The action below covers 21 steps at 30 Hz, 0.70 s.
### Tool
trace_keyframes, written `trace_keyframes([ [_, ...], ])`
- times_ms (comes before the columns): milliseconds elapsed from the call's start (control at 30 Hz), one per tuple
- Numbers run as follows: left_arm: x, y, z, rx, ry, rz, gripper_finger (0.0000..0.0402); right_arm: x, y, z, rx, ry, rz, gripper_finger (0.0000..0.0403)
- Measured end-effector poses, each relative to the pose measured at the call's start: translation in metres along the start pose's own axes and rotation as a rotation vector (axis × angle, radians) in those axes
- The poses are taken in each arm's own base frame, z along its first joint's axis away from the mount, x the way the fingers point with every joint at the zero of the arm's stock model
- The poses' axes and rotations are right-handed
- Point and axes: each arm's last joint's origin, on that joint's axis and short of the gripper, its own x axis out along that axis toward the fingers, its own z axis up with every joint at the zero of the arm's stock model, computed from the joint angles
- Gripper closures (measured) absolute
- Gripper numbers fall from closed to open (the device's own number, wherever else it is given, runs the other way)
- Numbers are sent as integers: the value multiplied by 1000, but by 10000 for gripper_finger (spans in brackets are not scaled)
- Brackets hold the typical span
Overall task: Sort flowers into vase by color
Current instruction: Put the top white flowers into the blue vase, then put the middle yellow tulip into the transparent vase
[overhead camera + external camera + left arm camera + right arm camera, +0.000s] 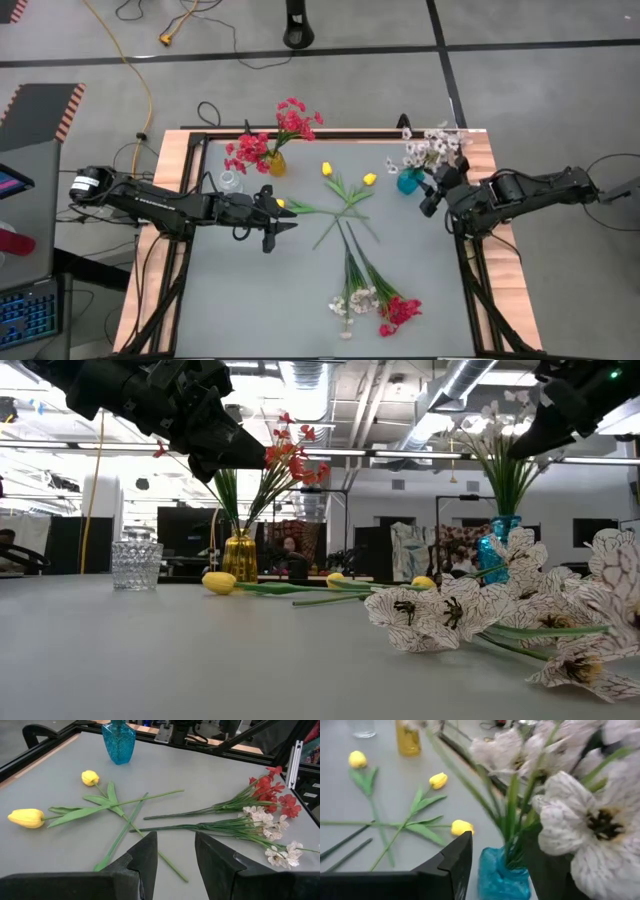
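Table (250,310): grey top with a wooden border; both arms reach in from its sides.
Left gripper (283,222): at about 9 o'clock of the table centre, above the surface. Its fingers (145,855) stand partly apart and hold nothing.
Right gripper (435,195): at about 2 o'clock, just beside the blue vase. One finger (452,865) shows beside the vase; how far the jaws are open I cannot tell, and no stem is seen between them.
Yellow tulips (345,195): three lie crossed on the table centre, at 3 o'clock from the left gripper and near it. One bud (281,204) is just beside its fingertips, not touching as far as I see.
Loose sprays (372,290): one red-pink and one white lie side by side at 5 o'clock of the table, well apart from both grippers.
Blue vase (410,181): at 2 o'clock, holds white flowers (428,148).
Yellow vase (276,163): at 11 o'clock, holds red-pink flowers (270,135).
Clear glass vase (230,183): at 10 o'clock, just beside the yellow vase.
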Motion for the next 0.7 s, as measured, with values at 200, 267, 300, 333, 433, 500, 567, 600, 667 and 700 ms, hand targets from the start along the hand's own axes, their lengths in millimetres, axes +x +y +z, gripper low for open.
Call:
trace_keyframes([
  [200, 0, 0, 0, -1, 0, 0, 283, 0, 1, -1, -1, 23, 47, 207],
  [267, 0, 0, 0, 0, 0, 0, 283, 0, 2, -1, -1, 30, 62, 207],
  [300, 0, 0, 0, -1, 0, 0, 283, 0, 2, -1, -1, 37, 78, 207],
  [333, 0, 0, 0, -1, 0, 0, 283, 0, 3, -1, -1, 45, 96, 207],
  [433, 0, 0, 0, 0, 0, 0, 283, -1, 4, -2, 0, 74, 159, 207],
  [500, 0, 0, 0, 0, 0, 0, 283, -1, 6, -3, 0, 97, 210, 207],
  [567, 0, 0, 0, 0, 0, 0, 283, -1, 7, -4, 2, 124, 269, 207],
  [600, 0, 0, 0, 0, 0, 0, 283, -2, 9, -4, 2, 141, 306, 207],
  [667, 0, 0, 0, 0, 0, 0, 283, -3, 10, -5, 3, 171, 370, 207],
  [700, 0, 0, 0, 0, 0, 0, 283, -3, 11, -5, 11, 187, 400, 207],
])
